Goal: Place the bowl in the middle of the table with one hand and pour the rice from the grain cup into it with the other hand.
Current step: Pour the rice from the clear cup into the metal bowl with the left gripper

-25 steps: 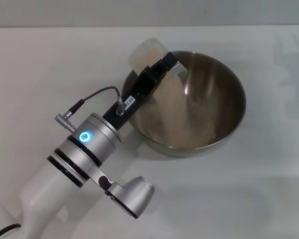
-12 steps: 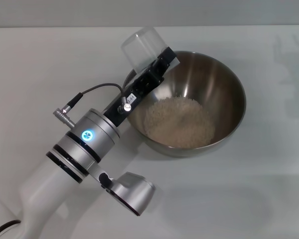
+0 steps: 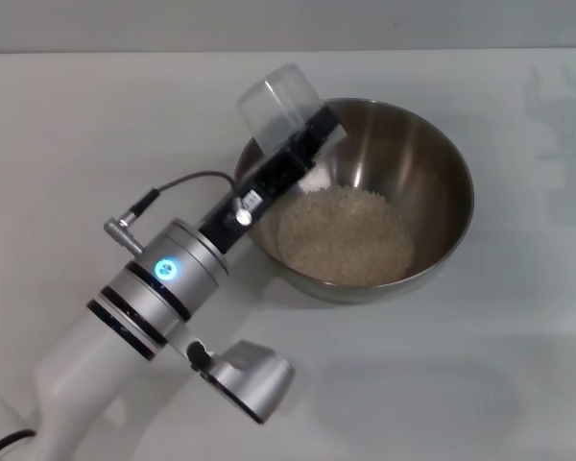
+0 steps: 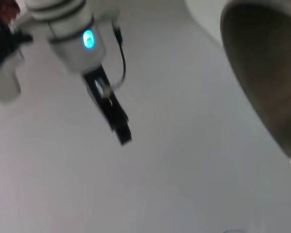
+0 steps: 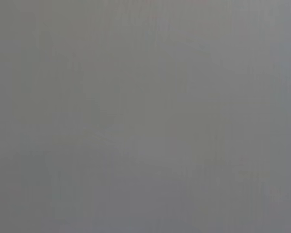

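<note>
The steel bowl (image 3: 461, 182) sits on the white table (image 3: 77, 125), right of centre, with a heap of rice (image 3: 346, 235) in its bottom. My left gripper (image 3: 312, 130) is at the bowl's far-left rim, shut on the clear grain cup (image 3: 276, 101). The cup is tipped, looks empty, and hangs just outside and above the rim. The left wrist view shows the bowl's outer wall (image 4: 266, 63) and an arm with a blue light (image 4: 72, 39) over the table. The right gripper is out of view, and the right wrist view is plain grey.
My left arm's wrist and elbow (image 3: 163, 288) lie over the table's front left, close to the bowl's near-left side. Bare tabletop stretches to the right (image 3: 538, 365) and far left of the bowl.
One second ago rice was streaming from the tipped cup into the bowl. Now the rice lies settled in the bowl, the cup is empty, and the wrist has turned slightly.
</note>
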Robot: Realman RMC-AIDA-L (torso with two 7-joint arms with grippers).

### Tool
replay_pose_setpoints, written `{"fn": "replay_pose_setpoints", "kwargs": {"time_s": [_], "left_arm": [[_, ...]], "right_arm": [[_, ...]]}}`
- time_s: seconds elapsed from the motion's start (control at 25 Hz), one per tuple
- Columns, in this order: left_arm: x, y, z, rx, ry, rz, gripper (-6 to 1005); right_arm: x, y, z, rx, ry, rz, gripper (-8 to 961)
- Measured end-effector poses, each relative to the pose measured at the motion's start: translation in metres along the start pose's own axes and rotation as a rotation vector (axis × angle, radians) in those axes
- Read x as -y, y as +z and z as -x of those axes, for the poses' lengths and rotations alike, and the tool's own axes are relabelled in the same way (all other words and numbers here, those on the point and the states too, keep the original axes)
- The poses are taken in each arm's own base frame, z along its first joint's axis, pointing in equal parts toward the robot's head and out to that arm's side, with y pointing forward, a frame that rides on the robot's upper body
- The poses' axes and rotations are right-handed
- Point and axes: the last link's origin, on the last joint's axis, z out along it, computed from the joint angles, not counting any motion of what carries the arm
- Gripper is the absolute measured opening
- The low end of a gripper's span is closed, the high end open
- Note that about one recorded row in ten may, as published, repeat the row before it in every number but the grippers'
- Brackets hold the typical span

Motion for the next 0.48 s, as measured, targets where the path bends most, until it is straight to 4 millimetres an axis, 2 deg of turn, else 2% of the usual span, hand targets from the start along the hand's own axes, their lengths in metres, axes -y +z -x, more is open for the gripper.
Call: {"fn": "replay_pose_setpoints", "kwargs": {"time_s": [0.16,0.32,0.48], "left_arm": [[-0.0008,-0.0025,-0.0060,-0.030,0.001,0.003,36],[-0.0033,-0.0009,0.0037,0.008,0.004,0.009,37],[-0.0063,-0.0041,-0.0007,-0.018,0.010,0.020,38]], "right_arm": [[-0.0007,0.0013,-0.0006,-0.002,-0.002,0.002,411],[-0.0012,0.0021,-0.0003,-0.001,-0.001,0.003,411],[-0.0008,0.0025,-0.0001,-0.001,0.000,0.001,411]]}}
